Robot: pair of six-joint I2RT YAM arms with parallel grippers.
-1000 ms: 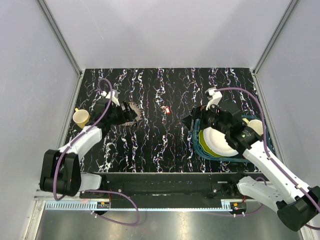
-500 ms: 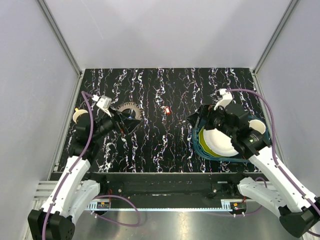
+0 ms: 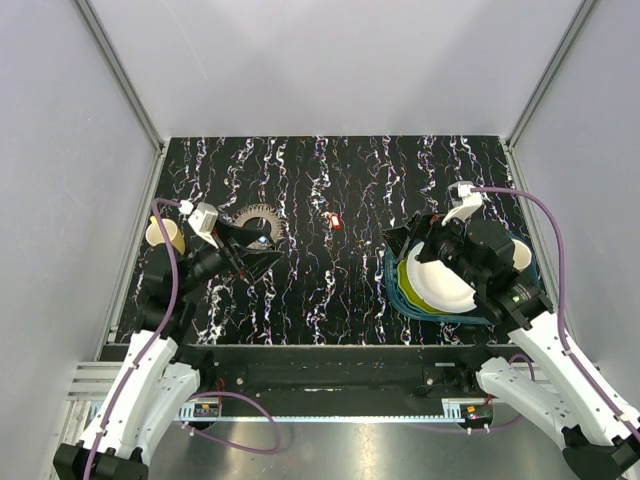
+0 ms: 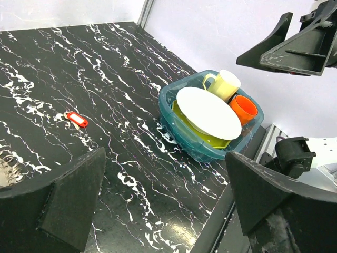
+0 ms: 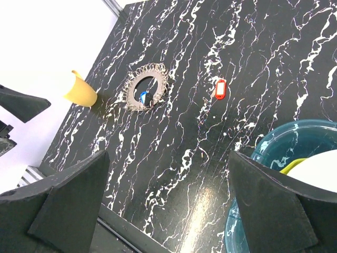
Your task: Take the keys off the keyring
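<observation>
The keyring (image 5: 146, 94), a silvery ring fringed with small metal pieces, lies flat on the black marbled table; a blue-headed key (image 5: 143, 96) rests inside it. In the top view the keyring (image 3: 258, 217) sits at the left, partly behind my left gripper (image 3: 253, 249), which hovers open just near of it, holding nothing. A red-headed key (image 3: 335, 221) lies loose at the table's middle, apart from the ring, and also shows as the red key (image 4: 77, 119) and the red key (image 5: 220, 88). My right gripper (image 3: 402, 241) is open and empty over the basin's left edge.
A teal basin (image 3: 392, 285) at the right holds a white plate (image 4: 208, 112), a yellow-green dish, a cream mug (image 4: 225, 84) and an orange cup (image 4: 244, 107). A yellow cup (image 3: 163, 234) stands at the left edge beside my left arm.
My left gripper has opened and risen higher over the table. The right arm has pulled back slightly toward the basin. Ring and red key stay put.
</observation>
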